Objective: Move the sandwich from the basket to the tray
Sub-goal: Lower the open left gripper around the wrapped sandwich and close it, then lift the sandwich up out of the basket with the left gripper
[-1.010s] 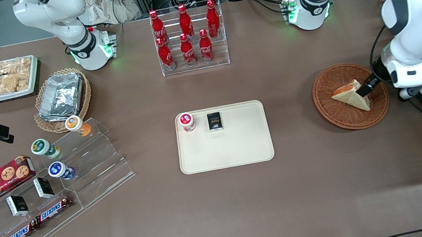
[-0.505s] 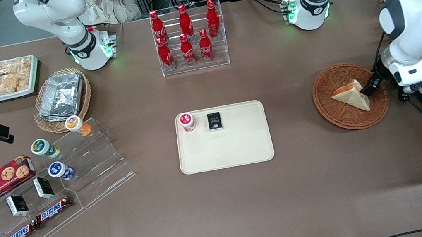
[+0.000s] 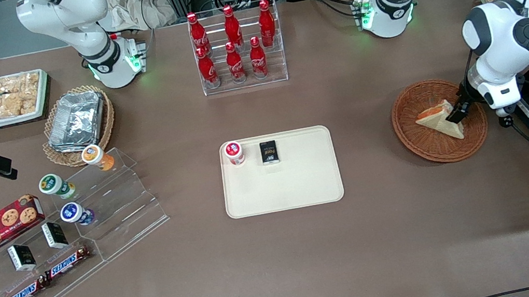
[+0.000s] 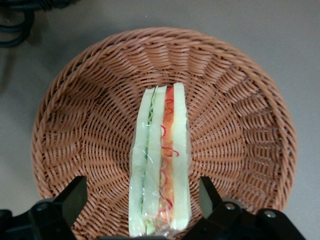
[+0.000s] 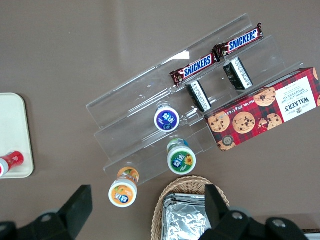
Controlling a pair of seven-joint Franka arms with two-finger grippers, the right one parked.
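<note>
The sandwich lies in the basket, at three o'clock from the tray on the table. The gripper hangs just above it, fingers spread wide on either side, holding nothing

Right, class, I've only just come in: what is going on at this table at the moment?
The working arm's gripper hangs over the reddish-brown basket, its jaws open on either side of the sandwich, which stands on edge in the basket with its filling facing up. Nothing is gripped yet. The cream tray, mid-table, holds only a small red-lidded cup and a dark packet.
</note>
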